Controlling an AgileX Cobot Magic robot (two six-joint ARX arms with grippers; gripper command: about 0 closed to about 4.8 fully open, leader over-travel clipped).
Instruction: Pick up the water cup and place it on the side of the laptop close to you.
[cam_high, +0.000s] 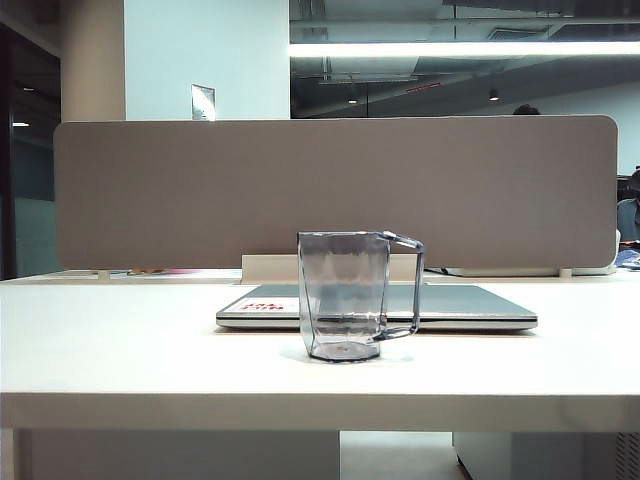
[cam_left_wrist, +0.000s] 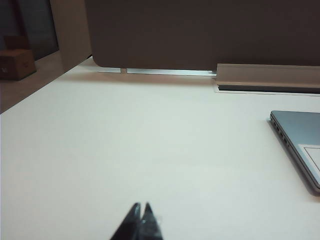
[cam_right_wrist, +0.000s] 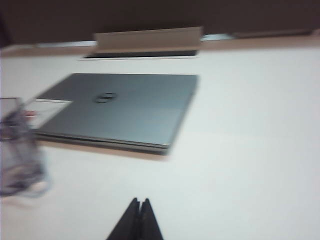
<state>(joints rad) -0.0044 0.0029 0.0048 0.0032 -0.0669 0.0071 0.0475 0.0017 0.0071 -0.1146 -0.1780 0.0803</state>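
Here, in the exterior view, the water cup (cam_high: 344, 296) stands upright on the white bench (cam_high: 120, 345), on the near side of the closed laptop (cam_high: 470, 306), its thin handle turned to the right. The cup covers the middle of the laptop's front edge; through its tinted wall that edge shows only dimly. A white-and-red sticker (cam_high: 262, 305) sits at the laptop's left corner. Behind runs a grey partition panel (cam_high: 330, 190), with a white rectangular stand (cam_high: 268, 268) at its foot, partly hidden behind the cup. Above the panel, a ceiling light strip (cam_high: 465, 49) and a dim office. Neither arm shows here.

From the left wrist view, the left gripper (cam_left_wrist: 140, 206) hangs over bare bench, fingertips pressed together and holding nothing; only the dark tips are in frame. The laptop's corner (cam_left_wrist: 300, 137) is cut off at the picture's edge. A cardboard box (cam_left_wrist: 17, 63) sits off the bench in the background.

The right wrist view is blurred. The right gripper (cam_right_wrist: 139, 201), tips closed against each other and empty, hovers over the bench near the laptop's (cam_right_wrist: 120, 107) front edge. The round logo (cam_right_wrist: 104, 97) is legible only as a smudge. The cup (cam_right_wrist: 17, 145), smeared and cropped at the frame edge, stands just beside the laptop's stickered corner.
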